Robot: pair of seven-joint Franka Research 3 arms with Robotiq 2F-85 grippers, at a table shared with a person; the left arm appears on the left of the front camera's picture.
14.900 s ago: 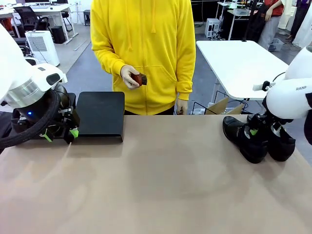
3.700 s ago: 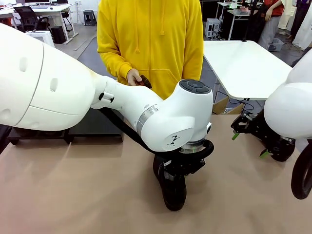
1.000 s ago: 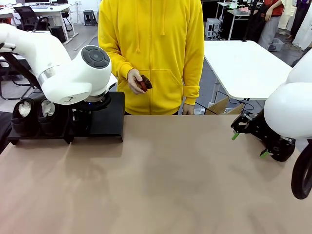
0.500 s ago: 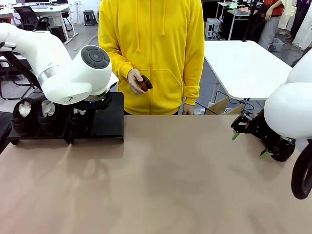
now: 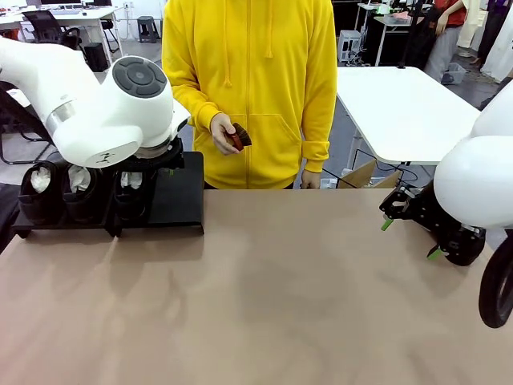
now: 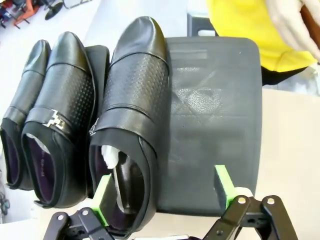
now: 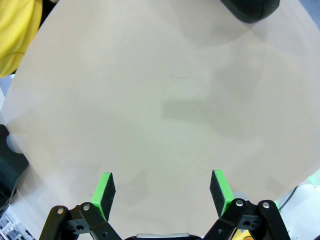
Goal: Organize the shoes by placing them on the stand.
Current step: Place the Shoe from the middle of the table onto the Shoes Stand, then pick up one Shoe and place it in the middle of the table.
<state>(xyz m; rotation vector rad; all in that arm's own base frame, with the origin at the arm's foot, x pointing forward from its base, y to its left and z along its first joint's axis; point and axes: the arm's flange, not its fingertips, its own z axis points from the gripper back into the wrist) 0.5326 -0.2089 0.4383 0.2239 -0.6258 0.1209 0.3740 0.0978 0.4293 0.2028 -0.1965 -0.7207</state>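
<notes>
Three glossy black shoes stand side by side on the black stand (image 5: 178,192): two at the left (image 5: 36,188) (image 5: 78,186) and a third (image 5: 128,192) beside them. In the left wrist view the third shoe (image 6: 132,100) lies on the stand (image 6: 215,115) with white paper in its heel. My left gripper (image 6: 162,187) is open just above that heel, with one green pad close to the heel's side and the other over bare stand. Another shoe (image 5: 462,245) sits at the table's right, behind my open right gripper (image 5: 409,238). The right wrist view shows the right gripper (image 7: 162,187) over bare table and that shoe's tip (image 7: 250,10).
A person in a yellow hoodie (image 5: 248,80) stands at the far side, holding a small brown object (image 5: 234,136) in one hand. The left arm's wrist (image 5: 112,112) hangs over the stand. The right half of the stand's right section is bare. A white table (image 5: 401,104) stands behind.
My left gripper has opened and let go of the third shoe, which now rests on the stand. The left arm has lifted a little. The right arm has moved.
</notes>
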